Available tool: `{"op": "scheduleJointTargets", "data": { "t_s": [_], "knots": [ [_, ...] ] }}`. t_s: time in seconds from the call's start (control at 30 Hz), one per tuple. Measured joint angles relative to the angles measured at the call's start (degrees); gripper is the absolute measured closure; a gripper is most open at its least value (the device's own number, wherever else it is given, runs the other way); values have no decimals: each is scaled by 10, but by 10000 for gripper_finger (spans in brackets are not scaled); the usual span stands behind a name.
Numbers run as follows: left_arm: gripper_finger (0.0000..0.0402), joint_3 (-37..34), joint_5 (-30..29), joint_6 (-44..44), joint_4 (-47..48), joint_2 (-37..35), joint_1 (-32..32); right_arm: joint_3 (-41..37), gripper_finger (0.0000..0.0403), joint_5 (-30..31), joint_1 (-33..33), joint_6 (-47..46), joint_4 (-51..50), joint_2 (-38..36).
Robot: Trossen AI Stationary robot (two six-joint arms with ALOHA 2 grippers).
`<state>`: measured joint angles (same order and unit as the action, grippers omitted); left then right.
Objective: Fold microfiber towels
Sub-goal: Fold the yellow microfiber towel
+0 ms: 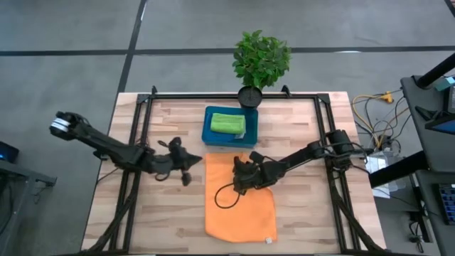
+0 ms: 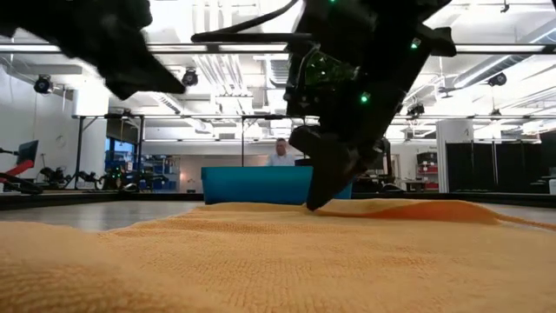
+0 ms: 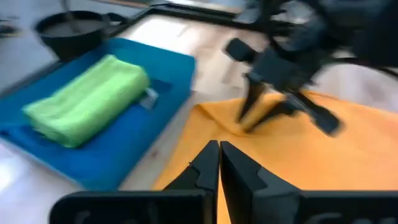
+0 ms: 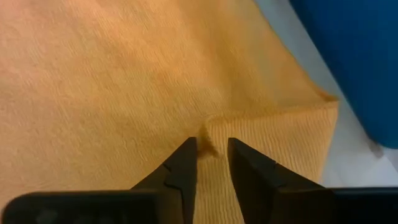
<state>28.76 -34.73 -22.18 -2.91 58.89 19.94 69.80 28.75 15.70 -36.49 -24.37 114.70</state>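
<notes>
Two towels lie on the wooden surface (image 1: 298, 135): orange (image 1: 242, 206) spread flat, green (image 1: 227, 124) folded in a tray (image 1: 210, 135). Right gripper (image 4: 211, 152), jaws narrowly parted, touches the orange; left gripper (image 3: 219, 158) closed, empty.

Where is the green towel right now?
In the high view, the folded green towel lies in the blue tray at the table's far middle, just before the potted plant.

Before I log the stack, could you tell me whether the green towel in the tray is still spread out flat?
No, the green towel lies folded into a compact bundle inside the blue tray, as the high view shows.
</notes>
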Motion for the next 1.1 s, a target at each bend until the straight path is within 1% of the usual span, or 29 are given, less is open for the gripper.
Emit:
{"op": "scheduleJointTargets", "data": {
  "t_s": [0.13, 0.2, 0.3, 0.4, 0.43, 0.5, 0.57, 0.63, 0.73, 0.87, 0.97, 1.1],
  "knots": [
    [402, -52, 85, -11, 0, -87, 5, 0, 353, -2, 0, 2, 4, -7],
    [402, -78, 106, -16, 2, -127, 7, 0, 379, -2, -1, 3, 8, -15],
    [402, -125, 100, -19, -39, -188, 13, 0, 392, -2, -5, 3, 8, -33],
    [402, -176, 89, -20, -109, -245, 13, -1, 394, -1, -10, 8, 6, -67],
    [402, -192, 87, -19, -117, -261, 13, -1, 394, 3, -12, 9, 5, -80],
    [402, -216, 87, -12, -127, -289, 13, -3, 394, 19, -16, 2, -25, -107],
    [402, -238, 88, -14, -126, -312, 13, -6, 394, 43, -19, -26, -72, -135],
    [402, -254, 89, -14, -128, -326, 13, -17, 394, 65, -21, -67, -134, -164],
    [402, -274, 89, -14, -125, -337, 13, -56, 394, 69, -26, -131, -189, -204],
    [402, -282, 89, -14, -127, -338, 13, -129, 394, 55, -27, -205, -192, -242],
    [402, -283, 89, -14, -127, -330, 13, -174, 394, 30, -32, -258, -191, -247],
    [402, -282, 90, -14, -127, -314, 13, -209, 394, 10, -38, -287, -180, -245]
  ]
}}
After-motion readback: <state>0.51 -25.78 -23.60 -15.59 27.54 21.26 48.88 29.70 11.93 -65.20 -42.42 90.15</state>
